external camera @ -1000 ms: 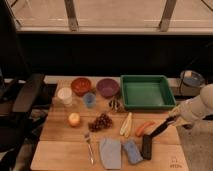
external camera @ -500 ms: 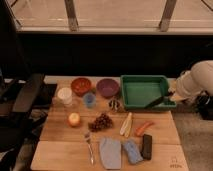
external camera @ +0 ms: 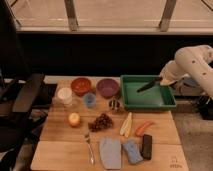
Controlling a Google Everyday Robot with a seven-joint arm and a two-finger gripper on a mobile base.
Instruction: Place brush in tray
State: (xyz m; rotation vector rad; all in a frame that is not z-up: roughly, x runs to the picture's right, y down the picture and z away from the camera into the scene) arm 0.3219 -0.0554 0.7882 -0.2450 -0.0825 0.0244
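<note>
A wooden counter (external camera: 57, 145) stands before a dark wall under a window. Above its right rear, the gripper (external camera: 164, 80) has its jaws clamped on one end of the brush (external camera: 148, 86). The brush slants down over the green tray (external camera: 148, 105).

Readable text: none could be made out on anything in view.
Table (external camera: 60, 156): a small dark mark sat near its front right corner, too small to read.
Gripper (external camera: 162, 80): it hung over the right end of the tray (external camera: 147, 106), clamped on one end of the brush (external camera: 149, 86).
</note>
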